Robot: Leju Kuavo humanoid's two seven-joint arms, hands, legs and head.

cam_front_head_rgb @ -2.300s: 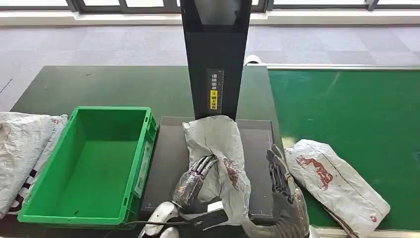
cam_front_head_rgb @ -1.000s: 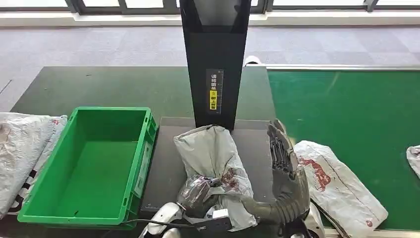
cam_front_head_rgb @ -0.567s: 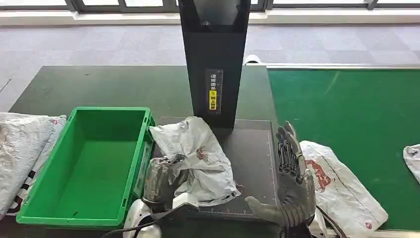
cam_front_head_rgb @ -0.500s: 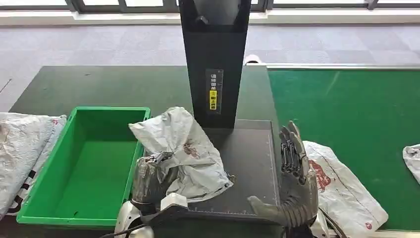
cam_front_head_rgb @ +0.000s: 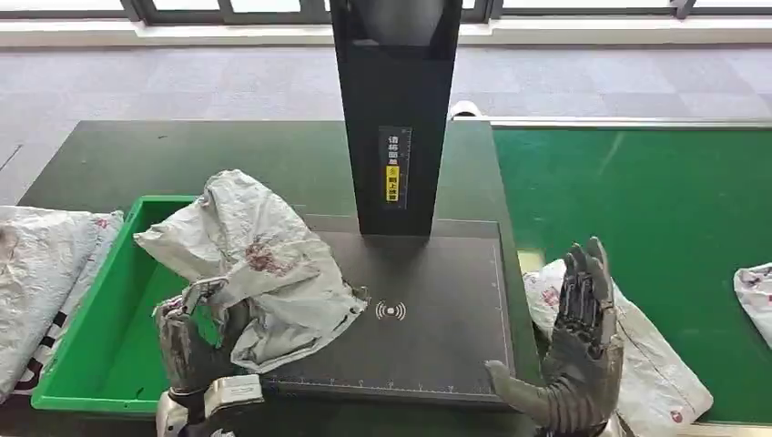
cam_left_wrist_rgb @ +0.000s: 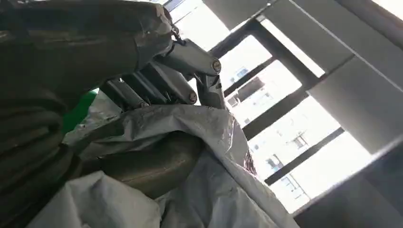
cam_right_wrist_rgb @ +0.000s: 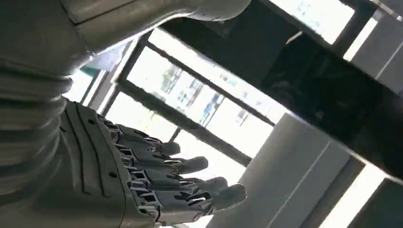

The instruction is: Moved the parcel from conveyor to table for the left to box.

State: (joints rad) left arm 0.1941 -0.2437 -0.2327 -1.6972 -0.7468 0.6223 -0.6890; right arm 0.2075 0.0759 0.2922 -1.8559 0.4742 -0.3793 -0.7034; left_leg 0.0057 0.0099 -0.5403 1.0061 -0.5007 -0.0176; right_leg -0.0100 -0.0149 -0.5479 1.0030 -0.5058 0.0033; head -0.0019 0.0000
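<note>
My left hand [cam_front_head_rgb: 196, 341] grips a crumpled grey plastic parcel [cam_front_head_rgb: 250, 264] with red print and holds it up over the right end of the green box [cam_front_head_rgb: 86, 355]. In the left wrist view the fingers [cam_left_wrist_rgb: 157, 80] curl over the grey parcel [cam_left_wrist_rgb: 209, 190] and the thumb presses it from beneath. My right hand [cam_front_head_rgb: 578, 350] stands open and upright, fingers straight, at the right edge of the black scanner pad [cam_front_head_rgb: 428, 319], holding nothing. The right wrist view shows that right hand [cam_right_wrist_rgb: 157, 185] with its fingers stretched out.
A black scanner post [cam_front_head_rgb: 394, 118] rises from the back of the pad. Another grey parcel [cam_front_head_rgb: 651, 364] lies on the green conveyor [cam_front_head_rgb: 655, 191] right of my right hand, and a third [cam_front_head_rgb: 754, 296] at the far right edge. More grey parcels [cam_front_head_rgb: 41, 273] lie left of the box.
My left hand has carried the parcel leftward off the pad and over the box's right end. My right hand has shifted right and higher, staying open.
</note>
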